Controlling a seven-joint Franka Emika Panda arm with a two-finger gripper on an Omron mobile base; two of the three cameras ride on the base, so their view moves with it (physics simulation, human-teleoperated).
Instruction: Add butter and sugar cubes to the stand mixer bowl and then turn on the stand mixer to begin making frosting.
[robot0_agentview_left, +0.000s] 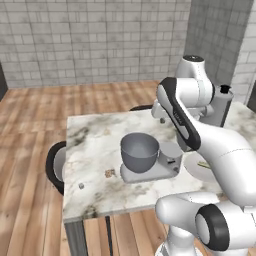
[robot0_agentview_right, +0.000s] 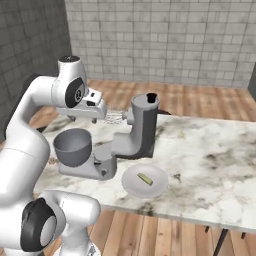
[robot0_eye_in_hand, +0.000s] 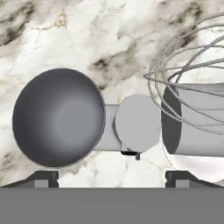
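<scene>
- Butter (robot0_agentview_right: 145, 178) is lying as a thin pale stick on the white plate (robot0_agentview_right: 159, 188), near the desk's (robot0_agentview_right: 210, 150) front edge, beside the stand mixer (robot0_agentview_right: 141, 131).
- Stand mixer bowl (robot0_agentview_left: 139, 150) is sitting empty on the mixer's base, with open marble around it.
- Sugar cubes (robot0_agentview_left: 108, 173) are resting just left of the base, a dark speck (robot0_agentview_left: 81, 185) nearer the corner.
- Claw (robot0_eye_in_hand: 111, 177) is hovering above the bowl, tips set wide apart and holding nothing.
- Wire whisk (robot0_eye_in_hand: 192, 83) is running off the frame's edge.
</scene>
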